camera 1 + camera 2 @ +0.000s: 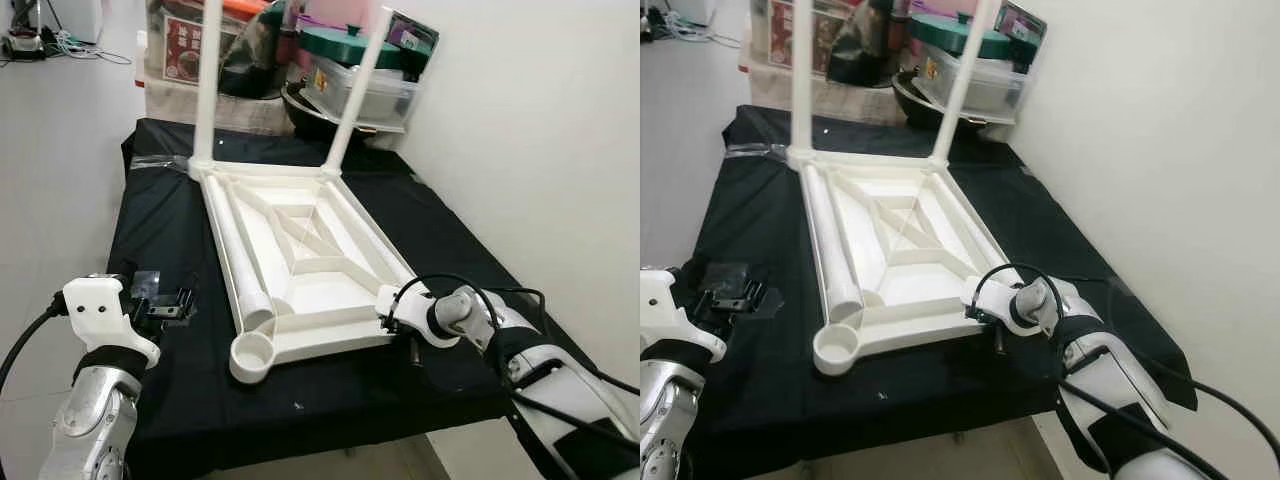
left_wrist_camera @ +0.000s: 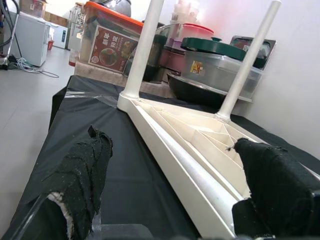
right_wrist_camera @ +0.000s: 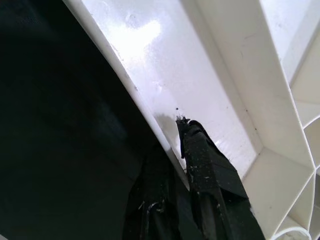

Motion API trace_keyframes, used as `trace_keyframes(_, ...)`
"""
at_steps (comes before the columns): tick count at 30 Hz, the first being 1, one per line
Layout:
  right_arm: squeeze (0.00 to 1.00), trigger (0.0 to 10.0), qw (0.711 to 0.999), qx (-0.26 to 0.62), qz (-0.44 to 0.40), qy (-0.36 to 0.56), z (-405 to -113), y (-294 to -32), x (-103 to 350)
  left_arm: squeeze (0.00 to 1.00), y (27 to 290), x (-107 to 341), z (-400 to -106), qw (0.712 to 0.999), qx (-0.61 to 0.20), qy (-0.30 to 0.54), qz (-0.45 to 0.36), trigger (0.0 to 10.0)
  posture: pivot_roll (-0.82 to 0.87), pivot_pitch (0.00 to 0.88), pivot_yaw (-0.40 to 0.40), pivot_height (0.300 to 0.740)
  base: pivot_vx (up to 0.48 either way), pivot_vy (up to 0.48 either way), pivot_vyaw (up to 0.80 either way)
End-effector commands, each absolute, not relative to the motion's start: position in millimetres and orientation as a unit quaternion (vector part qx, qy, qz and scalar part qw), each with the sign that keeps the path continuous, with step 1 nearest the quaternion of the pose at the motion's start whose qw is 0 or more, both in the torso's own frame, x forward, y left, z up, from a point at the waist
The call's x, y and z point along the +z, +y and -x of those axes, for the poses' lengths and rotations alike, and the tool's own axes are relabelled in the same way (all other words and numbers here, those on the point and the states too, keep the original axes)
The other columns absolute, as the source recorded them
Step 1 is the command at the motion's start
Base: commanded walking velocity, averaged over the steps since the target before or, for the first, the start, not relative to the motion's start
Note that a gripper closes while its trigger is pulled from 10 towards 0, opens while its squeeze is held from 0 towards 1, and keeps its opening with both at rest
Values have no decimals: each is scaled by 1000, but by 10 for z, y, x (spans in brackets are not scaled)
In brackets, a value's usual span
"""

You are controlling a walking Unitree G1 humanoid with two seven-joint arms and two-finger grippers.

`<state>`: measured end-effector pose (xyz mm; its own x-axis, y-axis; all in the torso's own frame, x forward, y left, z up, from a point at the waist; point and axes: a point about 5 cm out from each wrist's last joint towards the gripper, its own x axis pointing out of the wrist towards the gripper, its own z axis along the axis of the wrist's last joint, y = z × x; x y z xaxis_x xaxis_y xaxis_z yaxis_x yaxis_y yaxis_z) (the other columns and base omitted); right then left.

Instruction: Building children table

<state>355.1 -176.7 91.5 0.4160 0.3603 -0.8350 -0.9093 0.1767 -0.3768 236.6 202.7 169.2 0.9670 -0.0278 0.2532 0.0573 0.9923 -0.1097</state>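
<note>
Tabletop (image 1: 300, 260), ribbed white plastic, upside-down; right gripper (image 3: 175, 150) jaws pinch its rim, left gripper (image 2: 170, 185) jaws spread.

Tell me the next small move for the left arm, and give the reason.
Probably reach the open left gripper to the loose leg lying inside the upturned tabletop: two legs already stand, the near socket is empty, and the right gripper pinches the tabletop's near right rim, seemingly steadying it.

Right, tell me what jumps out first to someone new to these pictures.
A white upturned children's table lies on a black-covered worktop, with two legs standing at its far corners and a loose leg lying inside the frame. The right gripper pinches its near right rim; the left gripper hovers open beside it.
</note>
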Motion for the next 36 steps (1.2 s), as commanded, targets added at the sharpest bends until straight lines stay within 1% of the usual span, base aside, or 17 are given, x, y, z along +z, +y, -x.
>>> trace_keyframes(1,0,10000,754,462,372,283,-3454,-1579,735,0,2001,1657,-2378,991,-30,-117,62,10000,148,0,-227,740,0,0,0)
trace_keyframes(10,27,10000,773,470,340,256,-3476,-1459,789,0,1985,1667,-2403,990,-34,-118,63,10000,137,0,-216,740,0,0,0)
trace_keyframes(11,1000,10000,785,475,320,235,-3502,-1364,843,0,1987,1665,-2401,991,-34,-118,62,10000,145,0,-219,740,0,0,0)
trace_keyframes(13,1000,10000,796,497,276,208,-3524,-1230,947,0,1991,1663,-2391,991,-34,-117,62,10000,146,0,-220,740,0,0,0)
trace_keyframes(16,1000,10000,796,504,264,205,-3525,-1202,971,0,1992,1662,-2389,991,-34,-117,62,10000,146,0,-220,740,0,0,0)
trace_keyframes(19,1000,10000,795,547,203,166,-3534,-1094,1193,0,1993,1664,-2386,991,-32,-118,63,10000,145,0,-221,740,0,0,0)
trace_keyframes(22,1000,10000,763,621,140,111,-3440,-1025,1537,0,1995,1666,-2383,990,-32,-119,63,10000,135,0,-217,740,0,0,0)
trace_keyframes(26,1000,10000,765,623,135,94,-3441,-1052,1645,0,1995,1668,-2384,990,-33,-119,63,10000,135,0,-217,740,0,0,0)
trace_keyframes(27,1000,10000,782,605,128,81,-3488,-1065,1688,0,1995,1669,-2385,990,-34,-119,63,10000,135,0,-214,740,0,0,0)
trace_keyframes(28,1000,10000,782,605,128,81,-3488,-1065,1688,0,1995,1669,-2385,990,-34,-119,63,10000,135,0,-214,740,0,0,0)
trace_keyframes(29,1000,10000,824,552,118,45,-3608,-1085,1783,0,1996,1670,-2386,990,-34,-119,64,10000,137,0,-214,740,0,0,0)
trace_keyframes(30,1000,10000,844,524,112,26,-3662,-1093,1829,0,1997,1670,-2386,990,-33,-120,64,10000,137,0,-214,740,0,0,0)
trace_keyframes(31,1000,10000,844,524,112,26,-3662,-1093,1829,0,1997,1670,-2386,990,-33,-120,64,10000,137,0,-214,740,0,0,0)
trace_keyframes(32,949,10000,881,464,93,-3,-3767,-1127,1911,0,1999,1671,-2384,990,-32,-121,65,10000,137,0,-214,740,0,0,0)
trace_keyframes(33,173,10000,907,414,70,-23,-3826,-1151,1977,0,2001,1672,-2382,990,-31,-121,65,10000,137,0,-214,740,0,0,0)
trace_keyframes(34,0,10000,926,373,50,-33,-3862,-1171,2011,0,2007,1672,-2376,990,-28,-122,66,10000,147,0,-215,740,0,0,0)
trace_keyframes(36,0,10000,939,338,21,-61,-3840,-1154,2046,0,2004,1668,-2369,991,-31,-119,46,10000,148,0,-213,740,0,0,0)
